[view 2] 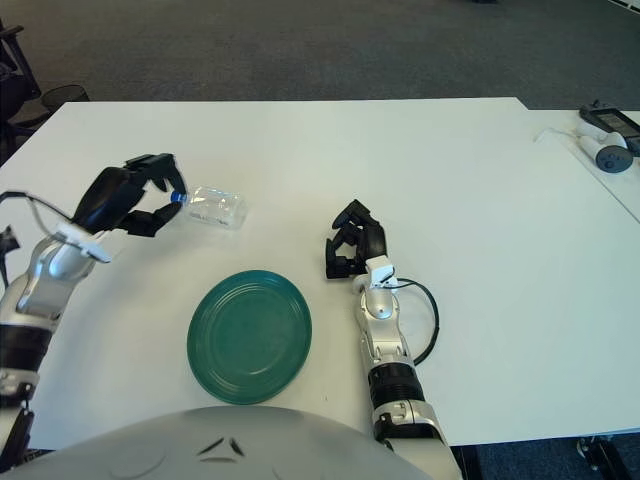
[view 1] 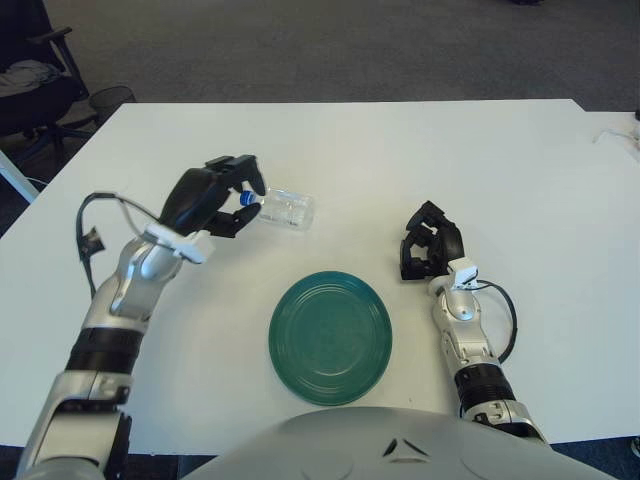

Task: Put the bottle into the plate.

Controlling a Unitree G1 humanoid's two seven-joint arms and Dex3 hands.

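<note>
- Reaching with my left hand [view 1: 222, 197] toward the cap end of the bottle [view 1: 283, 209], which lies on its side on the white worktop [view 1: 420, 150], out past the plate's far left edge.
- My fingers are spread around the blue cap [view 1: 245, 198], one above and the others below and to the left; I judge they have not closed on it, though I cannot tell whether any of them touches the cap.
- The bottle is clear, looks empty or nearly so, and points its cap left and its base right.
- The green plate [view 1: 331, 337] sits on the near middle of the worktop, apart from the bottle and with nothing in it.
- My right hand [view 1: 431, 245] shows to the right of the plate with its fingers curled and holding nothing.
- As I see it, the step in hand is the grasp: the approach is nearly done and nothing has been lifted.
- Next I would need to slide further over the body, close firmly, lift, then carry it nearer and rightward to the plate; a round bottle may roll away if nudged.
- Count: one bottle, one plate, two hands.
</note>
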